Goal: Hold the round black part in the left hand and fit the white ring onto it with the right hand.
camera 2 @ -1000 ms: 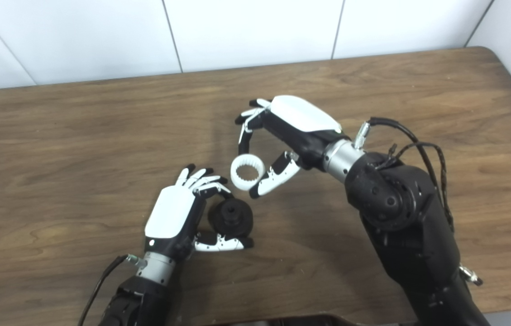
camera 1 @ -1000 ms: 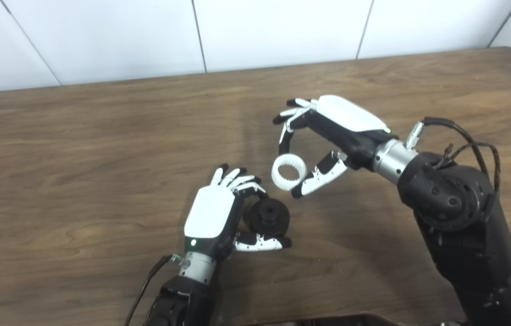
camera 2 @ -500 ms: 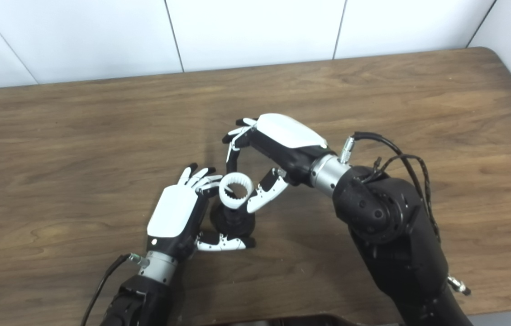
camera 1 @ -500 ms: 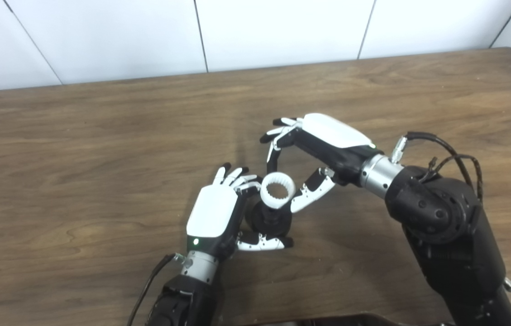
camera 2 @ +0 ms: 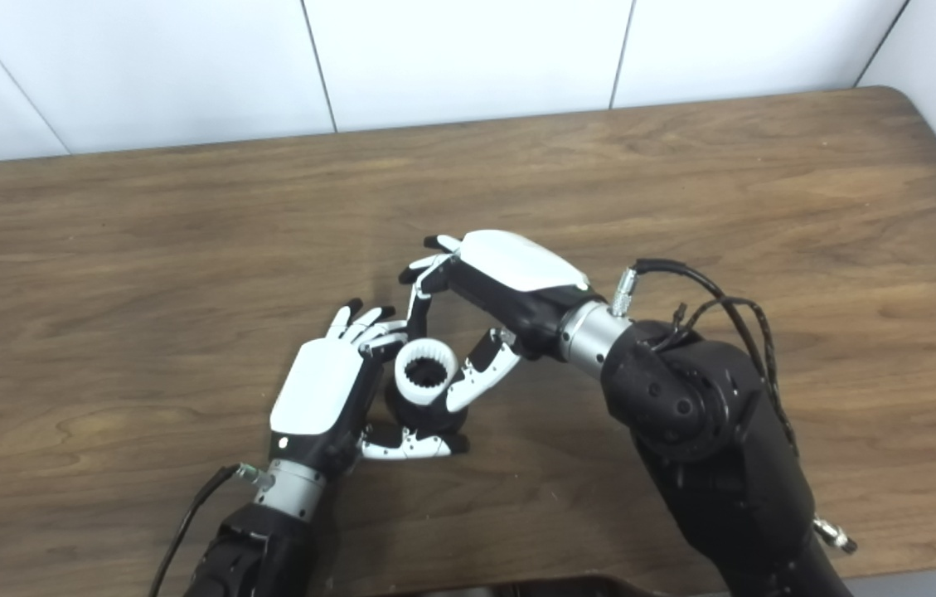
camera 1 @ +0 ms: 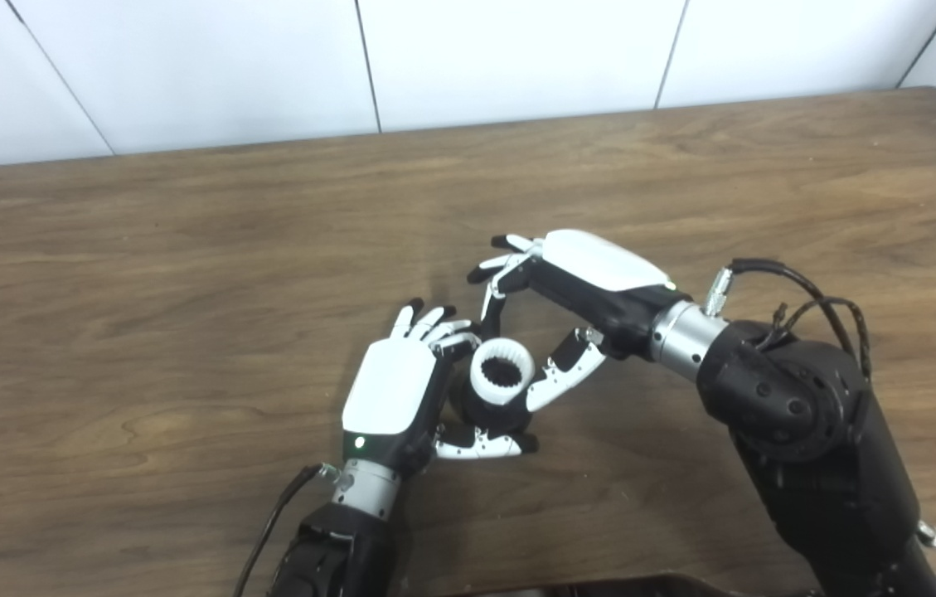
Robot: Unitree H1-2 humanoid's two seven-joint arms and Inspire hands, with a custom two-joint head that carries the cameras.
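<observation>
I am gripping one round black part [camera 1: 480, 414] in my left hand [camera 1: 391, 390]; my right hand [camera 1: 571, 286] is pinching one white ring [camera 1: 501, 375] directly over it.

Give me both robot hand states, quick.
Left robot hand: shut on the round black part.
Right robot hand: shut on the white ring.

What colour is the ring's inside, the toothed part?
White, like the rest of the ring; clearest in the left eye view.
</observation>
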